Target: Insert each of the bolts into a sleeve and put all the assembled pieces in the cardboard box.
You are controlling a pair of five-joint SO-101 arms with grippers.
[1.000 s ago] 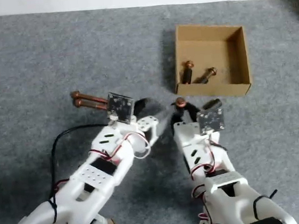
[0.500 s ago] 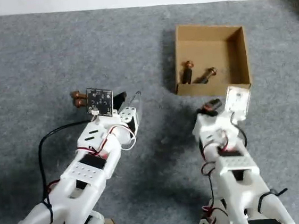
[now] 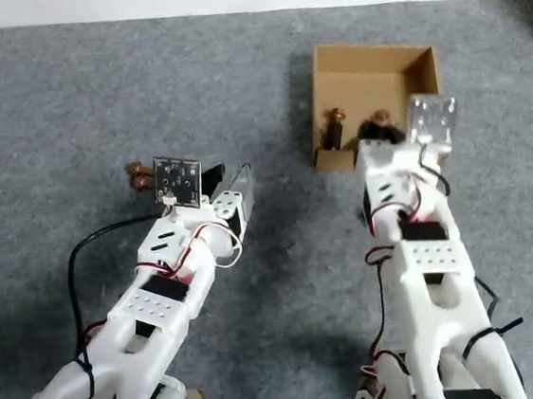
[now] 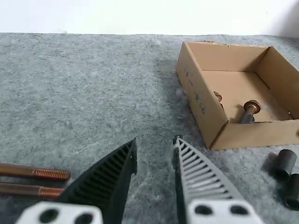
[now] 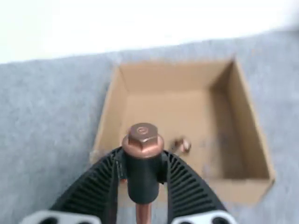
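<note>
The right end effector [image 5: 142, 161] squeezes a sleeve [image 5: 142, 181], its bolt [image 5: 142, 138] upright, over the near edge of the cardboard box [image 5: 174, 77].

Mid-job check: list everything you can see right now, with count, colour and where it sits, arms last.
cardboard box: one, brown, open-topped, on the mat ahead of the right arm.
assembled pieces: two, copper bolt in black sleeve, lying on the box floor.
held piece: one, copper bolt in black sleeve, gripped upright above the box's near wall.
loose bolts: two, copper, side by side on the mat beside the left arm.
loose sleeves: two, black, on the mat just outside the box.
mat: one, grey, covering the table.
left end effector: one, black and grey fingers, open and empty above the mat.
right end effector: one, black, shut on the held piece.
</note>
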